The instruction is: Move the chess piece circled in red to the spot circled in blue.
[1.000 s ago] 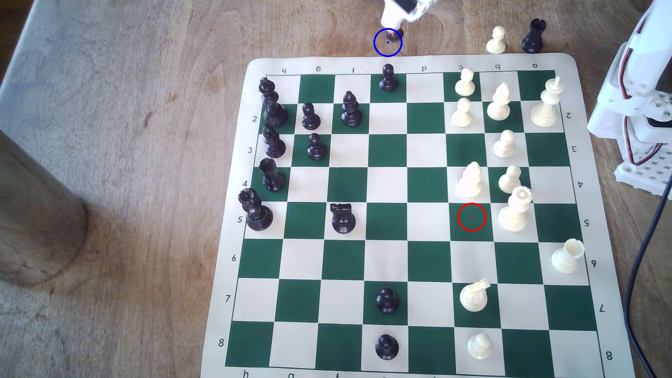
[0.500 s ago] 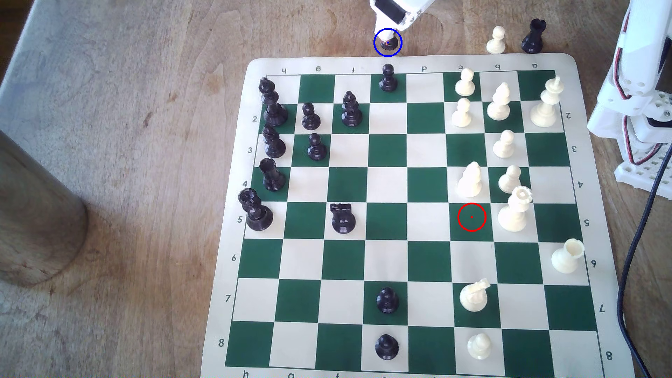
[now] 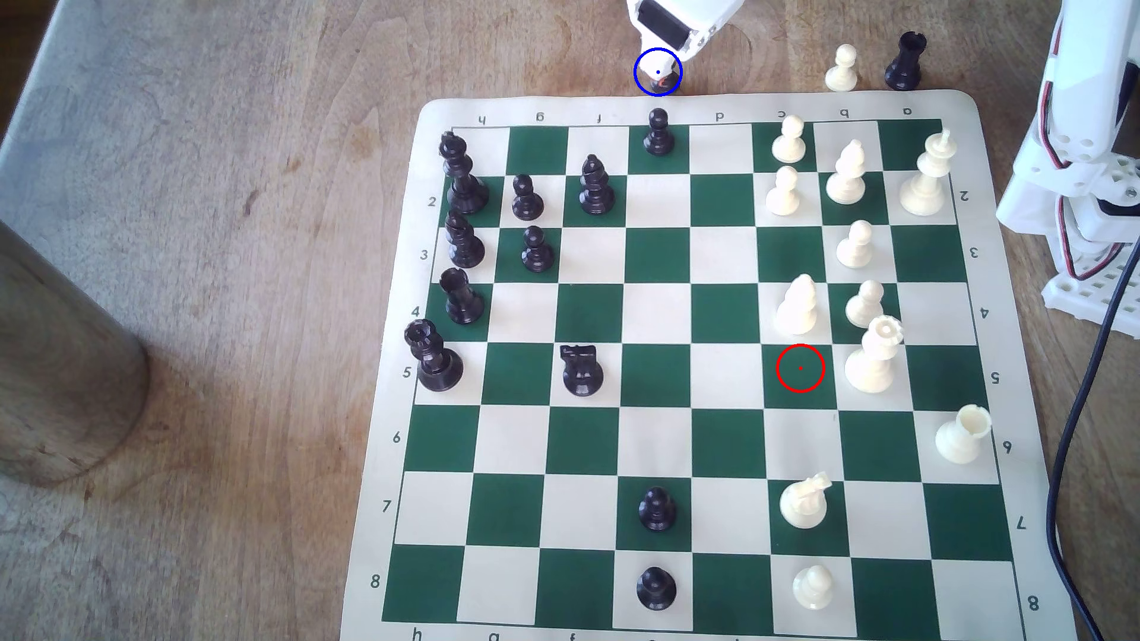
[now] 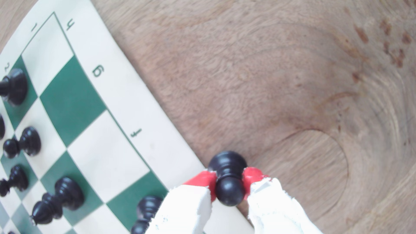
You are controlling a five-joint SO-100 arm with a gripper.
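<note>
Now the gripper (image 4: pixel 229 180) pinches the pawn (image 4: pixel 227 177) w/ both red pads (image 4: pixel 203 180) tight on its neck. Pawn's upright btwn the fingers, base down on bare wood just past the mat (image 3: pixel 1011 370) edge. In the exterior view it sits inside the blue ring (image 3: pixel 641 58).

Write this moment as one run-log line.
gripper: shut on black pawn | pawn: over bare wood beside board edge | blue ring: around gripper tip

Brown wooden tabletop (image 3: pixel 216 246) with visible grain, knots and reddish stains; soft daylight, pale glare across its far corner on the exterior view's left. Blurred brown cylindrical post (image 3: pixel 55 370) stands near that edge.
</note>
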